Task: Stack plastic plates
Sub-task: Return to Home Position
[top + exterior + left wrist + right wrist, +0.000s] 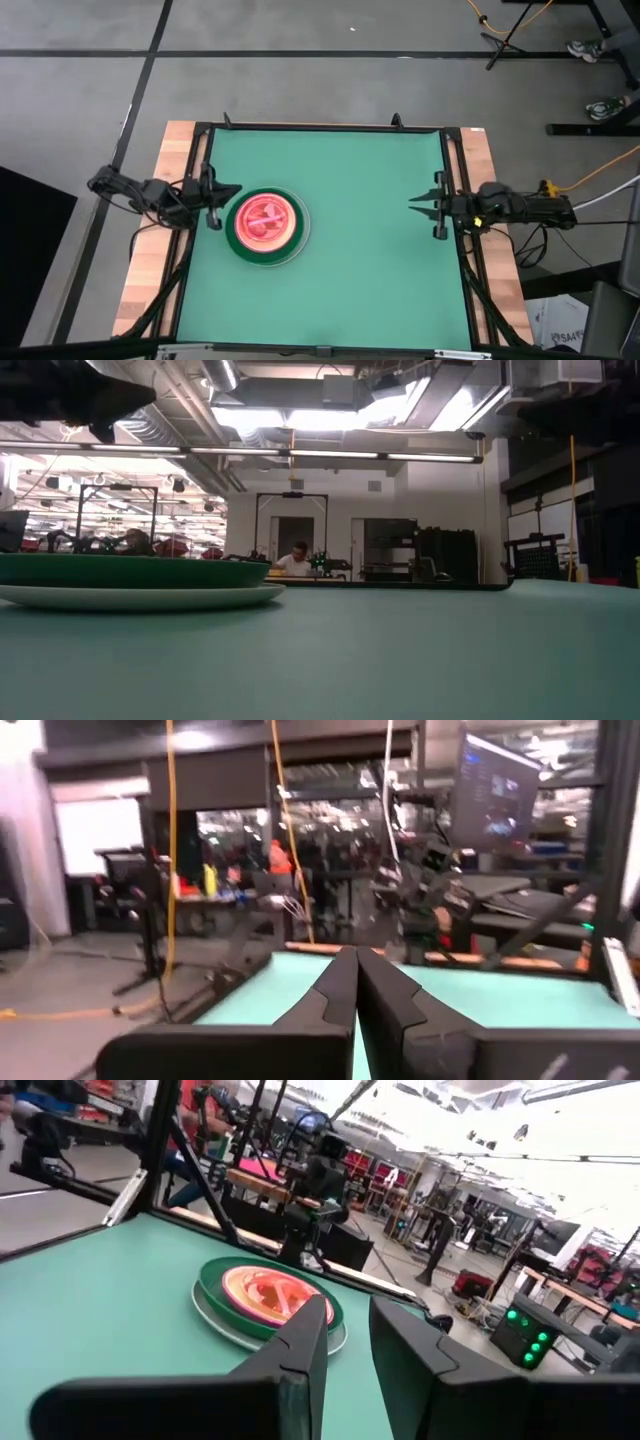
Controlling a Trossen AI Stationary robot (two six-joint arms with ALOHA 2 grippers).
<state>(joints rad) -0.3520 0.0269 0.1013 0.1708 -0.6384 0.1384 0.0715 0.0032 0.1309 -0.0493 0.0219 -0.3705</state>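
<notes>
The plastic plates stand in one stack [266,226] on the left half of the green table. A large white plate [150,596] lies at the bottom with a dark green one [120,570] on it. Smaller pink and orange plates [270,1292] are nested on top. My left gripper [236,191] hangs shut at the table's left edge, just beside the stack and above table height; its fingers [340,982] are closed together. My right gripper [415,200] stands at the right edge, facing the stack from far off, its fingers [305,1342] a little apart with nothing between them.
A black frame [320,127] borders the green mat, with wooden strips [150,260] outside it. The middle and right of the mat [370,260] lie bare. Beyond the table are lab benches, cables and a seated person [297,560] far off.
</notes>
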